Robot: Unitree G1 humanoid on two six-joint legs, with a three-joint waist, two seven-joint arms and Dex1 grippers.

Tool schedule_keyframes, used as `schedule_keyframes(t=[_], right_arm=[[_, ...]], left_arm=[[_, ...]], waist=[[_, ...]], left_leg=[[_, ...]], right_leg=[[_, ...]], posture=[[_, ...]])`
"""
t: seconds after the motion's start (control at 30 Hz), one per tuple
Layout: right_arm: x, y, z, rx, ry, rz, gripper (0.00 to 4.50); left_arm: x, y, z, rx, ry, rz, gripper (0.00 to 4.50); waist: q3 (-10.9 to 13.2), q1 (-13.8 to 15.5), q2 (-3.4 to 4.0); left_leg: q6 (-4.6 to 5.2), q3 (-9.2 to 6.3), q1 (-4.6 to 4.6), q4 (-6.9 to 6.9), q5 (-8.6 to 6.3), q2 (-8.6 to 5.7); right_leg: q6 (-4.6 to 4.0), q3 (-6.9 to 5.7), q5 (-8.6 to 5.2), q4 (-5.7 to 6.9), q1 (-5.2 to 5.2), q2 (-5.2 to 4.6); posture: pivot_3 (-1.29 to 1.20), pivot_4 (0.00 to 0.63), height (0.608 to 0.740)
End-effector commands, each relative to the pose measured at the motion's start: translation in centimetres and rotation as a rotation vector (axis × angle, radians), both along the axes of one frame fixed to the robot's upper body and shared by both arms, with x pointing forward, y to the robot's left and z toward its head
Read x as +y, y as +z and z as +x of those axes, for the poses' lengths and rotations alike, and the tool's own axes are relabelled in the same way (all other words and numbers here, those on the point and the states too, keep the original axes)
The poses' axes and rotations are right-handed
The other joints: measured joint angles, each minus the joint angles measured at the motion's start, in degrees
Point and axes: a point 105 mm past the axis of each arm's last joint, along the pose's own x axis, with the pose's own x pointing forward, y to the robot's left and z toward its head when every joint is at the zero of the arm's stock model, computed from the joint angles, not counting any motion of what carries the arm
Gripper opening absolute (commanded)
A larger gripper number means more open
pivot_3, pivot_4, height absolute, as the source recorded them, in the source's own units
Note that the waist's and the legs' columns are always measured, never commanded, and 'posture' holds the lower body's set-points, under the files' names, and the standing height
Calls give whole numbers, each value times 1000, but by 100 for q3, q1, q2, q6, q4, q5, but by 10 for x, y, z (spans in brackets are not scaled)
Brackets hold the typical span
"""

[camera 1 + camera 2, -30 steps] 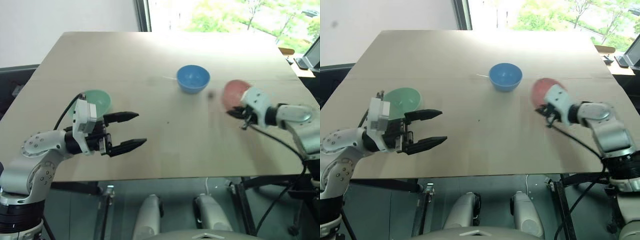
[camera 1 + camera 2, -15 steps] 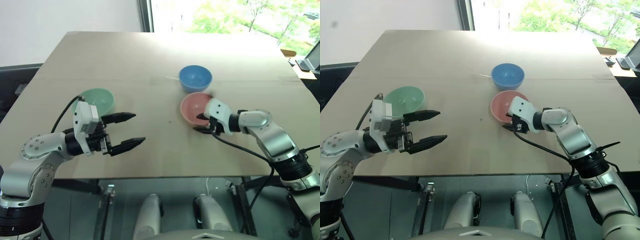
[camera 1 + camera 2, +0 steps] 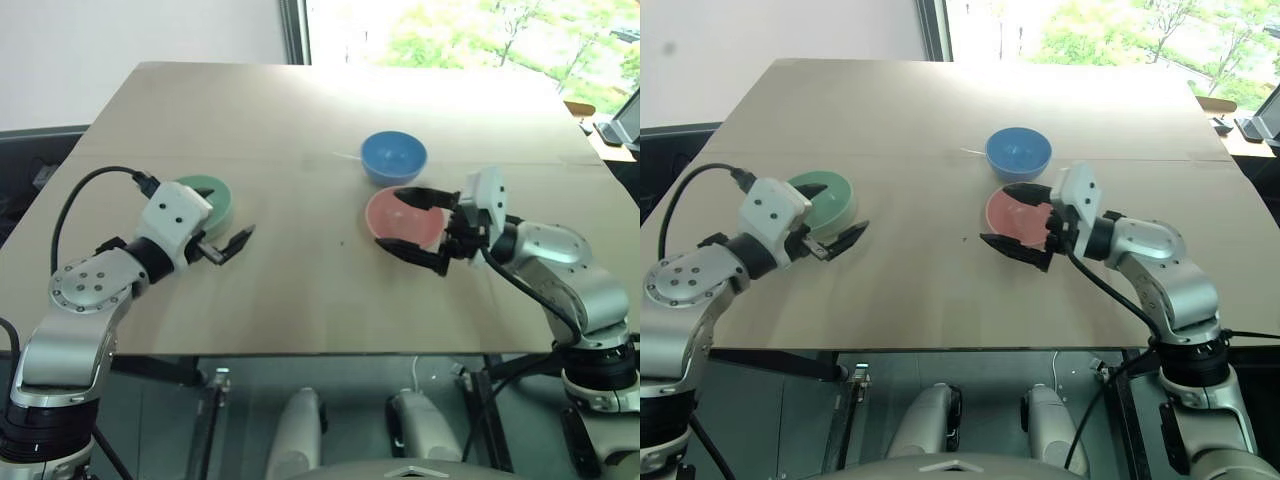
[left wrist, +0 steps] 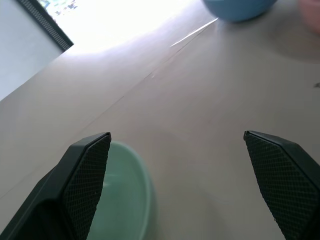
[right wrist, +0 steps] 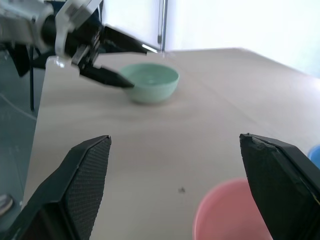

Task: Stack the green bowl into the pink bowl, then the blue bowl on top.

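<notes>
Since a second ago your right gripper (image 3: 418, 230) has set the small salmon-pink plastic bowl (image 3: 402, 219) at the sky-blue plastic bowl's (image 3: 394, 157) six o'clock; its fingers are released. Your left gripper (image 3: 228, 243), fingers spread, sits beside the mint-green plastic bowl (image 3: 208, 200) on the tabletop (image 3: 300, 120): grasp its rim next.

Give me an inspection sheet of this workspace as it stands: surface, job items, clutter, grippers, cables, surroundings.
Surface: tan table, a seam line across it.
Job's things: green bowl at left, pink bowl at centre, blue bowl just behind it; all upright, none stacked.
Clutter: nothing seen.
Grippers: left gripper open beside the green bowl; right gripper open, jaws raised above the pink bowl, holding nothing.
Cables: black cable looping over the left arm.
Surroundings: window with greenery behind the table.
</notes>
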Motion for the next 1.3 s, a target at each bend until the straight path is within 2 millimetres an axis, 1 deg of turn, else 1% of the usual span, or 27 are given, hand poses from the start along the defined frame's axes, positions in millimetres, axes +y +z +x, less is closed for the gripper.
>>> schedule_keyframes(t=[0.03, 0.1, 0.27, 0.43, 0.67, 0.73, 0.8, 0.83, 0.87, 0.9, 0.93, 0.97, 1.0, 1.03, 1.07, 1.1, 1.13, 1.17, 1.3], right_arm=[[-7, 16, -3, -117, 3, 41, 4331], [-3, 19, -1, -137, 29, 52, 4331], [4, 30, 2, -171, 69, 85, 4331], [9, 43, -2, -199, 126, 126, 4331], [13, 48, -4, -202, 162, 141, 4331], [13, 48, -4, -200, 164, 140, 4331], [14, 47, -3, -199, 164, 138, 4500], [14, 47, -3, -199, 164, 137, 4500], [14, 47, -2, -199, 162, 135, 4500], [14, 47, -1, -199, 161, 133, 4500], [14, 47, -1, -199, 159, 132, 4500], [13, 46, -1, -200, 158, 131, 4500], [13, 46, -1, -200, 157, 130, 4500], [13, 46, -1, -200, 155, 128, 4500], [13, 45, -1, -200, 153, 128, 4500], [13, 45, -1, -199, 152, 127, 4500], [12, 45, -1, -199, 151, 127, 4500], [12, 45, -1, -198, 150, 127, 4500], [11, 44, -3, -195, 144, 124, 4500]], left_arm=[[3, 0, 1, 82, 55, 124, 4500], [9, -4, 4, 124, 114, 164, 4500], [14, -6, 9, 159, 174, 220, 4500], [19, -12, 9, 187, 244, 259, 4500], [22, -16, 14, 199, 304, 296, 4500], [21, -17, 16, 197, 298, 316, 4500], [19, -17, 18, 200, 282, 334, 4002], [18, -17, 18, 202, 270, 342, 3827], [18, -17, 18, 204, 265, 346, 3481], [17, -17, 19, 205, 262, 349, 2966], [17, -18, 19, 207, 258, 353, 2689], [17, -18, 20, 207, 256, 355, 2145], [17, -18, 20, 207, 255, 357, 1757], [16, -18, 20, 206, 250, 365, 1515], [16, -18, 21, 204, 248, 369, 913], [16, -18, 22, 202, 246, 371, 613], [16, -17, 22, 200, 243, 375, 99], [16, -17, 22, 198, 238, 380, 25], [14, -14, 22, 190, 226, 383, 25]], waist=[[2, -24, 4], [2, -49, 4], [3, -93, 3], [4, -80, 3], [4, -59, 2], [4, -60, 2], [4, -60, 2], [4, -61, 2], [4, -62, 2], [4, -62, 2], [4, -62, 2], [4, -62, 2], [4, -63, 2], [4, -62, 2], [4, -61, 2], [4, -60, 2], [4, -60, 2], [4, -60, 1], [5, -60, 1]], left_leg=[[0, 0, 2, 0, 0, 0], [0, 1, 7, -1, 0, 0], [0, -1, 5, 0, 0, 1], [0, -3, 3, -1, 0, 0], [0, -5, 1, 1, 0, 0], [0, -4, 2, 2, 0, 0], [0, -5, 2, 2, 0, 0], [0, -5, 1, 2, 0, 0], [0, -5, 1, 2, 0, 0], [0, -5, 1, 2, 0, 0], [0, -4, 2, 2, 0, 0], [0, -4, 2, 2, 0, 0], [0, -4, 1, 2, 0, 0], [0, -4, 1, 2, 0, 0], [0, -4, 1, 2, 0, 0], [0, -4, 1, 2, 0, 0], [0, -4, 1, 2, 0, 0], [0, -4, 1, 2, 0, 0], [0, -4, -1, 4, 0, 0]], right_leg=[[0, 0, 0, 4, -1, 1], [0, 2, -1, 12, -1, 2], [-1, 2, -1, 22, -6, 4], [-2, 1, -1, 25, -9, 3], [-2, 0, -1, 26, -8, 3], [-2, 0, -1, 26, -8, 3], [-2, 0, -1, 27, -8, 3], [-2, 0, -1, 27, -9, 4], [-2, 0, -1, 27, -9, 4], [-2, 0, -1, 27, -9, 4], [-2, 0, -1, 27, -9, 4], [-2, 0, -1, 27, -9, 3], [-2, 0, -1, 27, -9, 3], [-2, 0, -1, 27, -9, 4], [-2, 0, -1, 27, -9, 4], [-2, 0, -1, 27, -9, 4], [-2, 0, -1, 27, -9, 3], [-2, 0, -1, 27, -9, 3], [-2, 0, -1, 27, -9, 3]], posture=[[0, 150, 740], [0, 150, 740], [0, 150, 740], [0, 150, 740], [0, 150, 740], [0, 150, 740], [0, 150, 740], [0, 150, 740], [0, 150, 740], [0, 150, 740], [0, 150, 740], [0, 150, 740], [0, 150, 740], [0, 150, 740], [0, 150, 740], [0, 150, 740], [0, 150, 740], [0, 150, 740], [0, 150, 740]])
